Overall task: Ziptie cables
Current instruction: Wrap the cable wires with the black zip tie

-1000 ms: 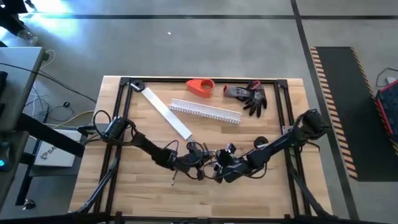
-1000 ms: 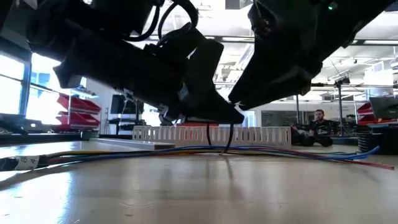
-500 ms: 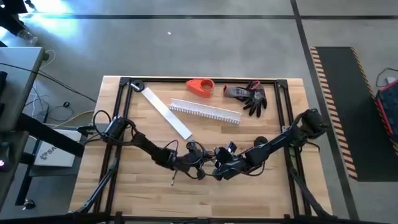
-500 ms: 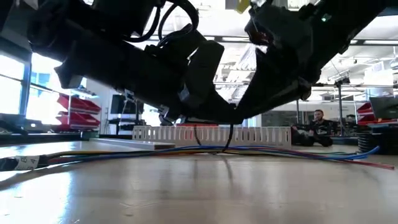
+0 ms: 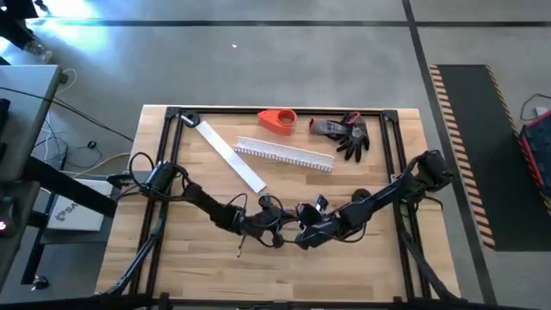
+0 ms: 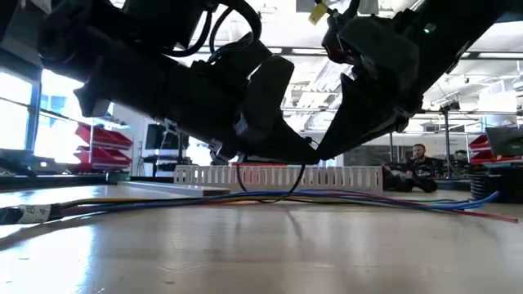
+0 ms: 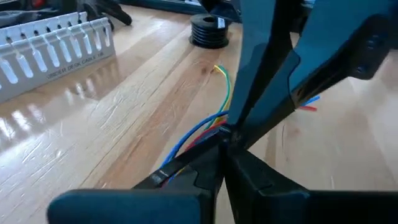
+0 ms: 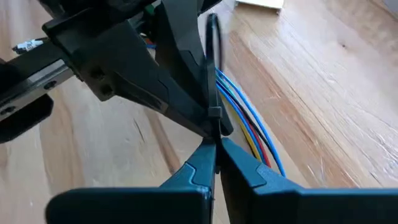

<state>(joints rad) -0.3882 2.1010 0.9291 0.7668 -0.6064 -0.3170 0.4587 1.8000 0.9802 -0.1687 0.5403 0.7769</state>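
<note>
My left gripper [image 5: 277, 231] and right gripper [image 5: 301, 234] meet tip to tip over cables [image 6: 245, 197], which lie on table in front of white slotted channel [image 5: 284, 154]. Both finger pairs clenched, seemingly pinching black ziptie [image 8: 213, 74] looped round bundle, for cinching. Channel looks empty.

Both arms are matte black and jointed, with thin black cables looping loosely off their housings. The left gripper [image 5: 280, 234] and right gripper [image 5: 300, 236] end in slim, dark, wedge-shaped fingers [image 8: 198, 168] tapering to narrow tips.
</note>
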